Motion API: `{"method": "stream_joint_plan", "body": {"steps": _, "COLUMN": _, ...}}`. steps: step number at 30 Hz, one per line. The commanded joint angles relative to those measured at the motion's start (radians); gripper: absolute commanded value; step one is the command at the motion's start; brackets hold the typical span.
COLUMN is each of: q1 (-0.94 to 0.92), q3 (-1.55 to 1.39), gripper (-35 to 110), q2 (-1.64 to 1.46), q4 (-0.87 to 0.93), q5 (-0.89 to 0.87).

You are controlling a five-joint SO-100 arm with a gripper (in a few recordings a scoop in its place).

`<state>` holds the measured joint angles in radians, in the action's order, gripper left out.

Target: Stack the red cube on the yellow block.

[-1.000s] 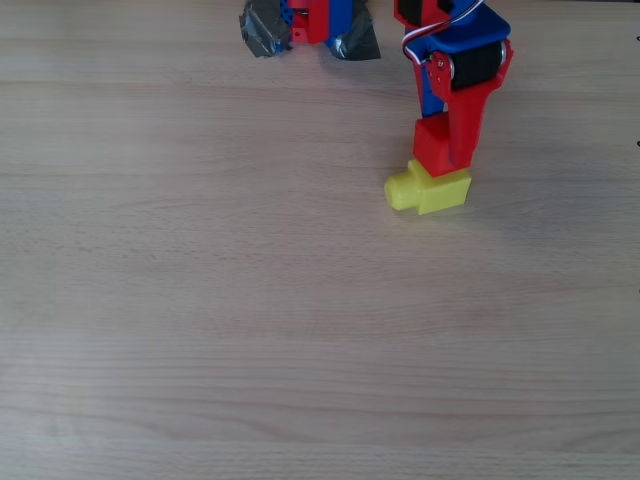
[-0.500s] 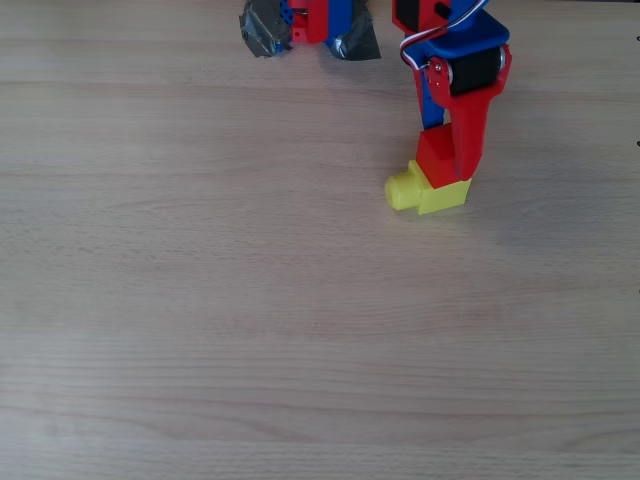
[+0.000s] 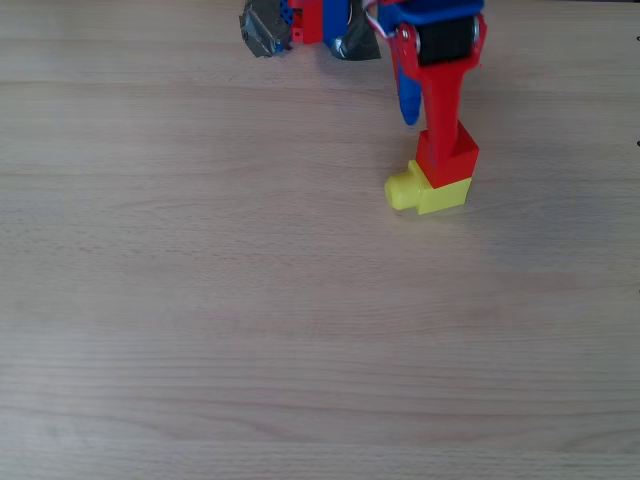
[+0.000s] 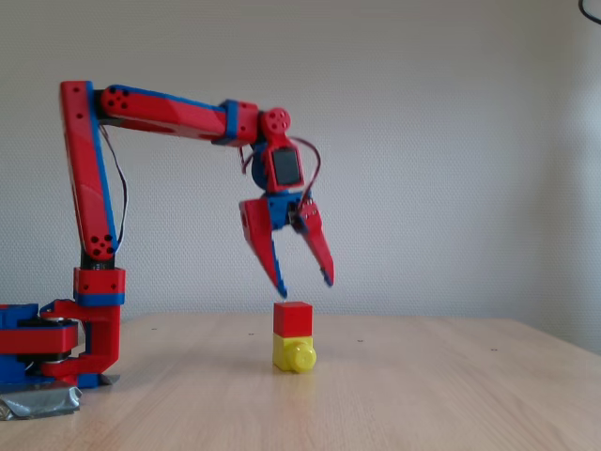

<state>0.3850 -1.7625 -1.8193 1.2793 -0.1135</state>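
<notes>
Fingers: where the arm ends, I see the gripper point(image 4: 304, 282) with its two fingers spread wide apart and nothing between them. In the fixed view one tip point(image 4: 280, 287) hangs just above the red cube and the other tip points off to the right.
Gripper from above: in the overhead view I see the gripper point(image 3: 430, 130) near the top of the picture, with its long red finger point(image 3: 443, 100) pointing down the picture toward the red cube and the blue finger point(image 3: 407, 95) off to its left.
Red cube: I see the red cube point(image 4: 292, 318) sitting flat on top of the yellow block. No finger touches it in the fixed view. From above, the red cube point(image 3: 447, 158) covers most of the block under it.
Yellow block: I see the yellow block point(image 4: 292, 355) resting on the table under the cube. Its round stud faces me in the fixed view. From above, the yellow block point(image 3: 428, 190) has the stud sticking out to the left.
Arm: I see the arm point(image 4: 174, 113) reach up from its base and then across to the right, above the stack.
Base: I see the base point(image 4: 52, 343) at the left of the fixed view, held down with grey tape point(image 4: 38, 402).
Table: I see a light wooden table point(image 3: 300, 330) under it all.
</notes>
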Motion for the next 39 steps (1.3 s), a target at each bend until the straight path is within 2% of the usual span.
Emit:
{"method": "stream_joint_plan", "body": {"steps": 1, "q1": -0.035, "q3": 0.078, "gripper": 26, "q2": -0.143, "q4": 0.034, "q5": 0.014}}
{"method": "stream_joint_plan", "body": {"steps": 5, "q1": -0.132, "q3": 0.003, "gripper": 23, "q2": -0.288, "q4": 0.043, "q5": 0.043}}
{"method": "stream_joint_plan", "body": {"steps": 9, "q1": -0.216, "q3": -0.156, "gripper": 4, "q2": -0.459, "q4": 0.04, "q5": 0.074}}
{"method": "stream_joint_plan", "body": {"steps": 11, "q1": -0.241, "q3": -0.255, "gripper": 0, "q2": -0.552, "q4": 0.031, "q5": 0.092}}
{"method": "stream_joint_plan", "body": {"steps": 16, "q1": -0.291, "q3": -0.503, "gripper": 0, "q2": -0.765, "q4": 0.014, "q5": 0.147}}
{"method": "stream_joint_plan", "body": {"steps": 28, "q1": -0.385, "q3": -0.884, "gripper": 0, "q2": -1.173, "q4": -0.127, "q5": 0.316}}
{"method": "stream_joint_plan", "body": {"steps": 33, "q1": -0.399, "q3": -1.031, "gripper": 0, "q2": -1.347, "q4": -0.1, "q5": 0.304}}
{"method": "stream_joint_plan", "body": {"steps": 39, "q1": -0.41, "q3": -1.109, "gripper": 0, "q2": -1.416, "q4": -0.098, "q5": 0.199}}
